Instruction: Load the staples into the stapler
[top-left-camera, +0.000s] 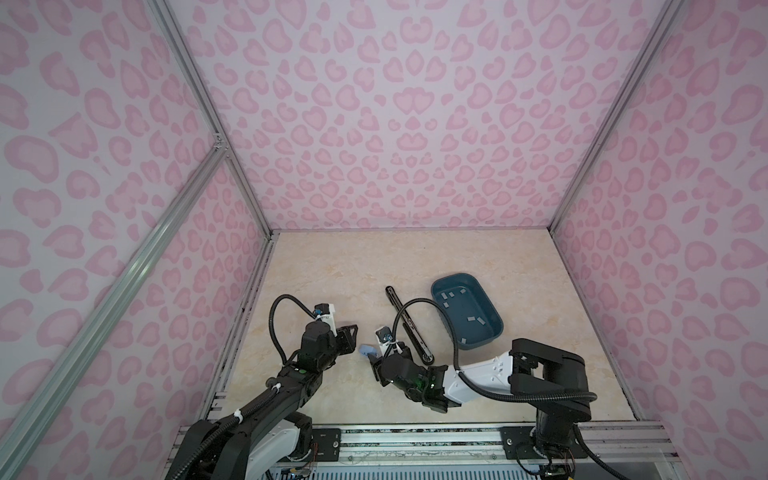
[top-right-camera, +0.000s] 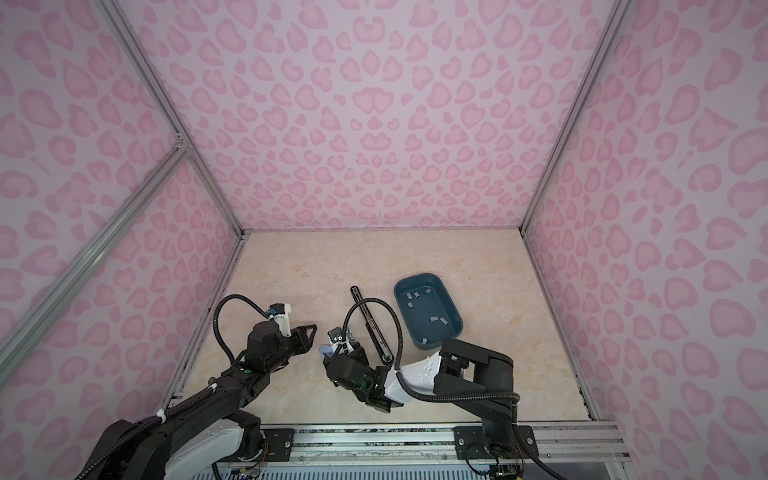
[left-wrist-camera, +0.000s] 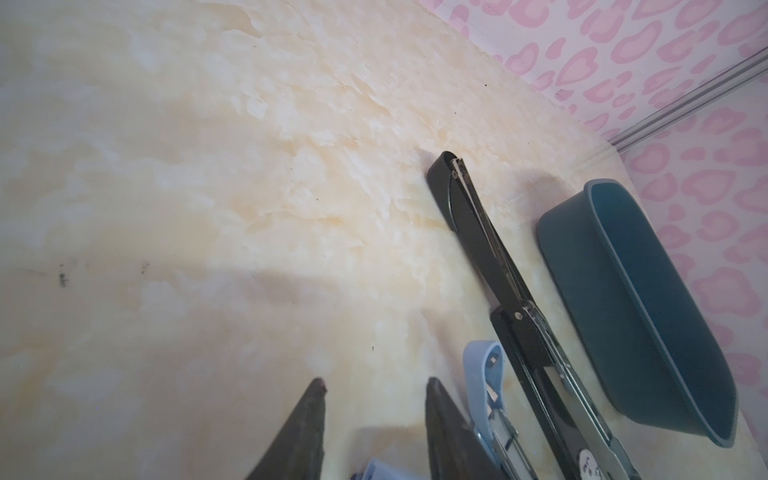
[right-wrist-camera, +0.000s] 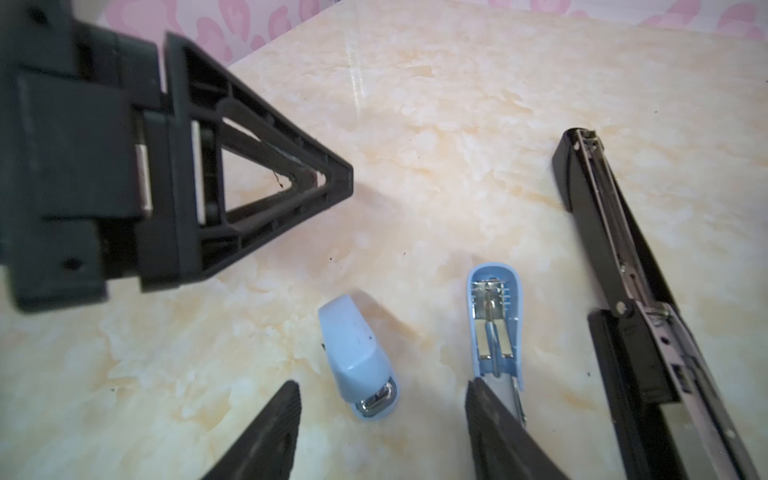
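Several grey staples (top-left-camera: 476, 320) lie in the dark teal bin (top-left-camera: 467, 305). In the right wrist view a small light-blue stapler (right-wrist-camera: 357, 357) lies closed on the table. Beside it a second light-blue stapler (right-wrist-camera: 494, 324) lies hinged open, its metal track showing. My right gripper (right-wrist-camera: 382, 388) is open and low over the table, with the closed stapler just ahead between its fingertips, untouched. One fingertip (right-wrist-camera: 482, 399) covers the end of the open stapler. My left gripper (left-wrist-camera: 376, 384) is open over bare table, beside the closed stapler.
A long black stapler (top-left-camera: 409, 324) lies hinged open between the small staplers and the bin, and also shows in the left wrist view (left-wrist-camera: 498, 266). Pink patterned walls enclose the marble table (top-left-camera: 332, 270). The two grippers (top-left-camera: 349, 332) (top-left-camera: 375, 360) are close together.
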